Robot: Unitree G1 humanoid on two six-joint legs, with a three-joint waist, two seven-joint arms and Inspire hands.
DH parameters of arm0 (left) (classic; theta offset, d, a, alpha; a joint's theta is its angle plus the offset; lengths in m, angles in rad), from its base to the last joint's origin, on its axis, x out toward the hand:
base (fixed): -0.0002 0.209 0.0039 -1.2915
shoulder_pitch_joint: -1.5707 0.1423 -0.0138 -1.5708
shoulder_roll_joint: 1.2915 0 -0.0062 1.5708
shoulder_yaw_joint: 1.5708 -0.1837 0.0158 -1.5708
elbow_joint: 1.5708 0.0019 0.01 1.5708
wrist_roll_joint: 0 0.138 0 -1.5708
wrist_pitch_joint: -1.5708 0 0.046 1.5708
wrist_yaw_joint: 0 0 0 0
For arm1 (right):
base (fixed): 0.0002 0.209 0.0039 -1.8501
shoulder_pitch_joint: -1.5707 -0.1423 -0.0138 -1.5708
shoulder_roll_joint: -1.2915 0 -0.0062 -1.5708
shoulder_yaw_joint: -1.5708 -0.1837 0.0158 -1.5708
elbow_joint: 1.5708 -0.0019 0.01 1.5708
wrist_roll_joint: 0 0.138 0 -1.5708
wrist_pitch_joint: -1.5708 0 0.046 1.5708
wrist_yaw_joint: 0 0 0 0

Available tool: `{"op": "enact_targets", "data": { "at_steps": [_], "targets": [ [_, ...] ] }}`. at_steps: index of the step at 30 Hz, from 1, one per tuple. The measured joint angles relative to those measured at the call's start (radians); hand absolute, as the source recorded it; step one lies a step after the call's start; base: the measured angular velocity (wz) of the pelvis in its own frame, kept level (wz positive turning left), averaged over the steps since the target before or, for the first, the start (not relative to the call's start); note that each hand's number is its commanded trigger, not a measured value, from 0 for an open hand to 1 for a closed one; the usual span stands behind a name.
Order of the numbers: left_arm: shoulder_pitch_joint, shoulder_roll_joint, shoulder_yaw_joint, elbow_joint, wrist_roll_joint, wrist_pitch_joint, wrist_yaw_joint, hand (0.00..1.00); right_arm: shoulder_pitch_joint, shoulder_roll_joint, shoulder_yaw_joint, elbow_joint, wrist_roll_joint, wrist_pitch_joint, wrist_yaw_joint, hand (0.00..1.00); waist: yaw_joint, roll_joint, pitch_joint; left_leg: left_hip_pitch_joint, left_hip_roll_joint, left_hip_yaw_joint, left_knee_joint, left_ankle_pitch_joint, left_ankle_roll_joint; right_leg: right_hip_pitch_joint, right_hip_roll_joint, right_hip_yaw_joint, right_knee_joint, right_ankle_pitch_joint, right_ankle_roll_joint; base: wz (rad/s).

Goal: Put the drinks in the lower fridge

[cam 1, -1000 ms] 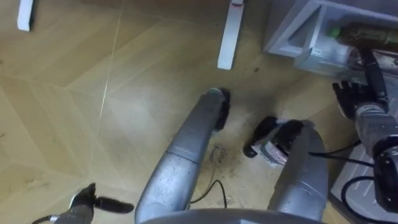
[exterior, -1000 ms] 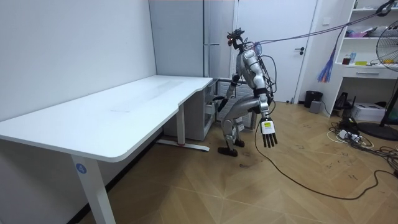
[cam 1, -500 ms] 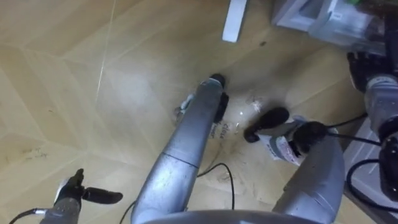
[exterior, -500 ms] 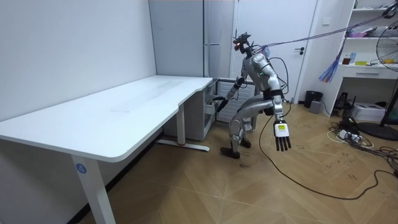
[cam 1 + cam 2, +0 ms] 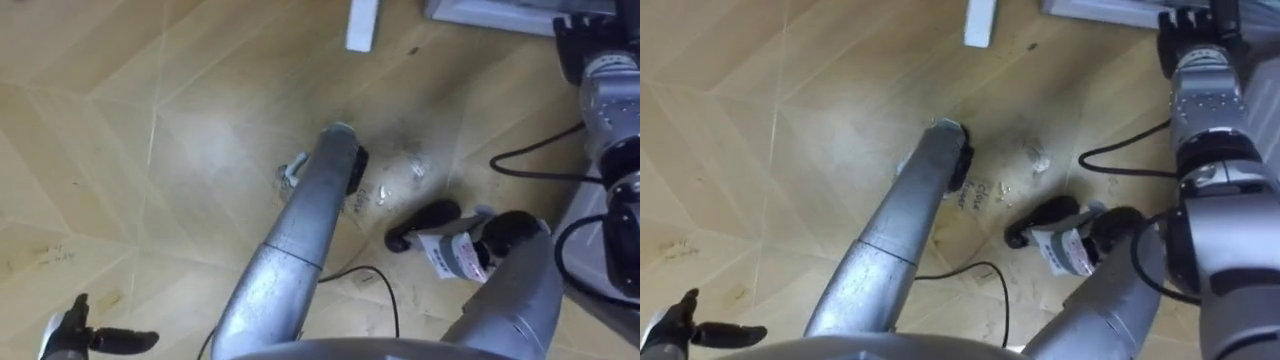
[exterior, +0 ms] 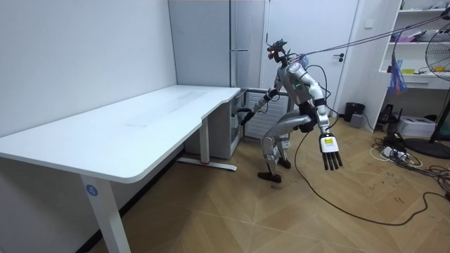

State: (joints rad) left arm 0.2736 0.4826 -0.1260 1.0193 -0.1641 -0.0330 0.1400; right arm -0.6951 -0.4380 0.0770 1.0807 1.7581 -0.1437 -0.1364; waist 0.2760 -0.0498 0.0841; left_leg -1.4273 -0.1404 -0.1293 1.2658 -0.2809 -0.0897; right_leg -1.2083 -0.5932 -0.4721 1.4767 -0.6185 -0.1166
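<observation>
I stand bent forward before the tall grey fridge (image 6: pixel 242 42), just past the end of the white desk. A strip of the fridge's pale lower part (image 5: pixel 480 10) lies along the top edge of the eye views. My right hand (image 5: pixel 585 40) reaches up to it at the upper right, and its fingers run off the picture's top. Off to my side hangs my left hand (image 6: pixel 328 151), open with straight fingers and holding nothing. It sits low at the left in the eye views (image 5: pixel 75 335).
A white desk leg (image 5: pixel 362 25) stands on the wooden floor to the left of the fridge. The long white desk (image 6: pixel 140 119) takes up the room view's left. A dark bin (image 6: pixel 354 111), shelves and a fan stand at the room view's right.
I have stepped towards the room view's right, and my left arm has swung further out. The eye view has shifted: the door shelf with a bottle has left it and my right hand sits higher.
</observation>
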Motion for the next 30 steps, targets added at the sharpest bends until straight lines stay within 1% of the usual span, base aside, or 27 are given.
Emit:
{"op": "enact_targets", "data": {
  "at_steps": [2, 3, 4, 5, 6, 7, 8, 10, 13, 14, 15, 18, 21, 22, 25, 30],
  "targets": [
    [0.019, 0.003, 0.0, 0.0, 0.002, 0.001, 0.0, 0.0, 0.0, -0.015, 0.001, -0.001, 0.0, 0.006, -0.007, 0.0, 0.009, -0.001, -0.0002, 0.003, 0.016, 0.003, 0.004, -0.003, -0.005, 0.012, 0.01, -0.003, 0.011, -0.013, -0.005, 0.35],
    [0.035, 0.002, 0.0, 0.0, 0.002, 0.001, -0.005, 0.0, -0.001, -0.024, 0.015, -0.012, -0.001, 0.01, -0.007, 0.0, 0.021, -0.001, -0.0003, 0.009, 0.027, 0.001, 0.008, -0.006, -0.009, 0.02, 0.018, -0.009, 0.014, -0.02, -0.021, 0.0],
    [0.049, 0.002, 0.004, 0.001, 0.002, 0.002, -0.005, 0.0, -0.001, -0.029, 0.035, -0.024, -0.002, 0.011, -0.007, 0.0, 0.029, -0.001, -0.0002, 0.018, 0.031, -0.002, 0.011, -0.013, -0.02, 0.028, 0.022, -0.009, 0.021, -0.028, -0.031, -0.03],
    [0.053, 0.002, 0.005, 0.002, 0.002, 0.002, -0.005, 0.0, -0.001, -0.032, 0.044, -0.029, -0.003, 0.012, -0.007, 0.0, 0.03, 0.0, -0.0008, 0.022, 0.032, -0.003, 0.012, -0.015, -0.024, 0.033, 0.023, -0.012, 0.024, -0.031, -0.035, 0.0],
    [0.061, 0.005, 0.006, 0.003, 0.002, 0.003, -0.005, 0.0, -0.001, -0.034, 0.062, -0.035, -0.019, 0.018, -0.007, 0.0, 0.031, 0.002, -0.002, 0.025, 0.038, -0.003, 0.014, -0.018, -0.028, 0.047, 0.024, -0.021, 0.027, -0.041, -0.044, 0.04],
    [0.064, 0.006, 0.006, 0.002, 0.001, 0.003, -0.005, 0.0, -0.001, -0.034, 0.067, -0.035, -0.03, 0.025, -0.007, 0.0, 0.032, 0.003, -0.0024, 0.027, 0.043, -0.002, 0.015, -0.018, -0.029, 0.051, 0.027, -0.026, 0.027, -0.043, -0.044, 0.03],
    [0.07, 0.006, 0.006, 0.001, 0.001, 0.003, -0.007, 0.0, -0.001, -0.036, 0.079, -0.046, -0.039, 0.036, -0.007, 0.0, 0.032, 0.005, -0.0038, 0.027, 0.049, -0.008, 0.017, -0.02, -0.031, 0.054, 0.04, -0.023, 0.027, -0.045, -0.046, 0.0],
    [0.071, 0.006, 0.006, 0.001, 0.003, 0.006, -0.02, 0.0, -0.001, -0.036, 0.088, -0.056, -0.039, 0.044, -0.007, 0.0, 0.035, 0.006, -0.0041, 0.026, 0.06, -0.009, 0.023, -0.02, -0.032, 0.054, 0.054, -0.023, 0.028, -0.047, -0.044, -0.04],
    [0.072, 0.008, 0.006, 0.001, 0.002, 0.007, -0.027, 0.0, -0.001, -0.036, 0.117, -0.059, -0.04, 0.056, -0.007, 0.0, 0.035, 0.005, -0.0041, 0.033, 0.059, -0.012, 0.027, -0.018, -0.03, 0.064, 0.058, -0.023, 0.029, -0.05, -0.039, -0.02],
    [0.073, 0.011, 0.006, 0.001, 0.001, 0.007, -0.027, 0.0, -0.001, -0.036, 0.133, -0.062, -0.04, 0.059, -0.008, 0.0, 0.035, 0.005, -0.0041, 0.039, 0.058, -0.013, 0.029, -0.018, -0.03, 0.072, 0.056, -0.023, 0.03, -0.053, -0.032, 0.0],
    [0.073, 0.013, 0.005, 0.001, 0.001, 0.007, -0.028, 0.0, -0.001, -0.036, 0.143, -0.082, -0.04, 0.062, -0.017, 0.0, 0.035, 0.005, -0.004, 0.044, 0.057, -0.013, 0.03, -0.02, -0.035, 0.078, 0.054, -0.023, 0.032, -0.057, -0.025, 0.0],
    [0.073, 0.016, 0.005, 0.0, 0.0, 0.008, -0.039, 0.0, -0.001, -0.036, 0.147, -0.117, -0.042, 0.066, -0.024, 0.0, 0.035, 0.005, -0.0041, 0.053, 0.056, -0.015, 0.03, -0.014, -0.035, 0.091, 0.051, -0.026, 0.035, -0.059, -0.031, 0.02],
    [0.073, 0.016, 0.001, 0.0, 0.0, 0.014, -0.042, 0.0, -0.004, -0.036, 0.148, -0.117, -0.079, 0.07, -0.024, 0.0, 0.038, 0.003, -0.0048, 0.059, 0.057, -0.011, 0.03, -0.014, -0.034, 0.099, 0.044, -0.026, 0.041, -0.059, -0.031, 0.06],
    [0.073, 0.016, 0.001, -0.001, 0.0, 0.018, -0.042, 0.0, -0.006, -0.036, 0.148, -0.117, -0.083, 0.07, -0.024, 0.0, 0.038, 0.003, -0.0048, 0.059, 0.057, -0.009, 0.03, -0.011, -0.031, 0.1, 0.041, -0.026, 0.044, -0.059, -0.031, 0.05],
    [0.074, 0.016, 0.001, -0.004, -0.001, 0.019, -0.042, 0.0, -0.007, -0.037, 0.148, -0.121, -0.084, 0.068, -0.025, 0.0, 0.04, 0.003, -0.0048, 0.06, 0.058, -0.006, 0.022, -0.009, -0.033, 0.105, 0.035, -0.032, 0.042, -0.059, -0.032, 0.07],
    [0.086, 0.016, 0.002, -0.009, 0.0, 0.019, -0.042, 0.0, -0.007, -0.039, 0.147, -0.125, -0.084, 0.062, -0.037, 0.0, 0.045, 0.002, -0.0056, 0.061, 0.06, -0.006, 0.013, -0.002, -0.033, 0.109, 0.034, -0.038, 0.038, -0.059, -0.032, 0.04]
  ]
}}
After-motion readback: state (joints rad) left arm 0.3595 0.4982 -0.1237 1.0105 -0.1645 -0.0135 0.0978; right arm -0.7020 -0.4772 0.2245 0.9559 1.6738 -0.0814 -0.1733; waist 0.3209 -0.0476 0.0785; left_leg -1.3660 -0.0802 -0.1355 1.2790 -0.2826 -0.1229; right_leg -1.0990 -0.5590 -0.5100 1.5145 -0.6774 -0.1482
